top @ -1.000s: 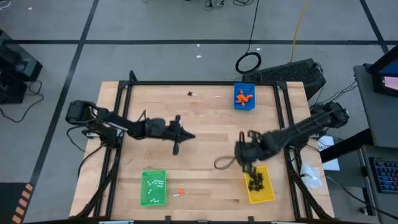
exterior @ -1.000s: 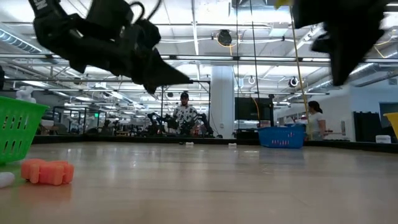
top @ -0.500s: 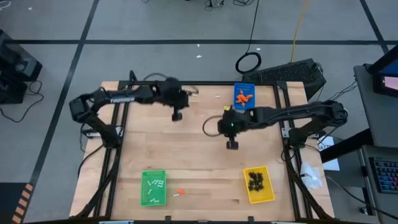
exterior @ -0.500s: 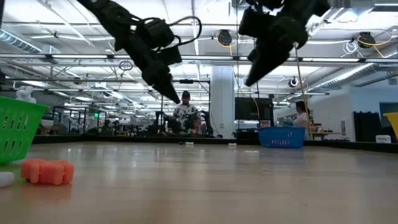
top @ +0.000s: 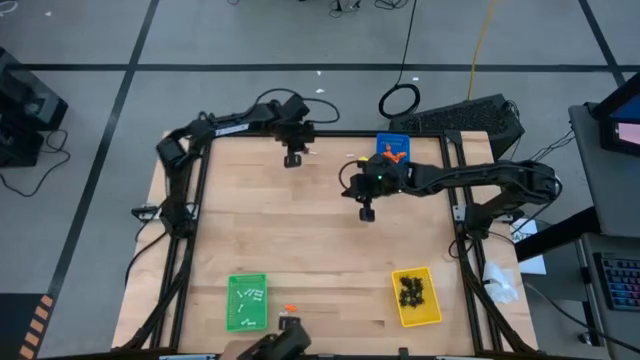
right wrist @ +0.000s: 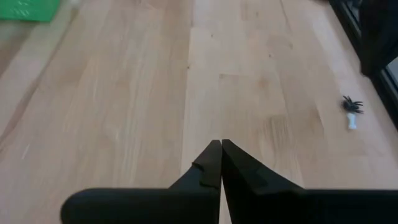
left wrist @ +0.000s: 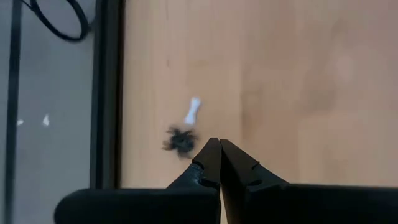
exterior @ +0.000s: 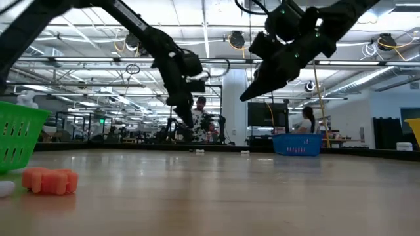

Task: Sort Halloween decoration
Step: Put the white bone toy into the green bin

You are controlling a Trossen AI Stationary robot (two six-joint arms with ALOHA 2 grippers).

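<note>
Wooden planks make up the bench (top: pixel 250 230), which stands on a grey floor with black tape lines; the low view looks past it into a large hall with ceiling lights, where two people stand far behind.

Taking the blue tray (top: pixel 393 157) at the far edge as landmark: it holds orange lumps (top: pixel 391 153). Well to its left, near the same far edge, lie a black spider (left wrist: pixel 180 142) and a white bone (left wrist: pixel 192 112), close together but apart. The left hand (top: pixel 292 159) hangs just beside this pair, its fingers pressed together and holding nothing; in its wrist view the tips sit right next to the spider. The right hand (top: pixel 366 212) hovers over bare wood a little nearer than the blue tray and slightly left of it, likewise clenched and empty; its wrist view shows the spider and bone far to the right of the tips.

Across the bench from the blue tray, at the near edge, the yellow tray (top: pixel 416 297) holds black spiders (top: pixel 410 291). Far to the left along that near edge, the green tray (top: pixel 247 301) holds white bones (top: pixel 248 296), with one orange lump (exterior: pixel 50 180) on the wood just beside it.
</note>
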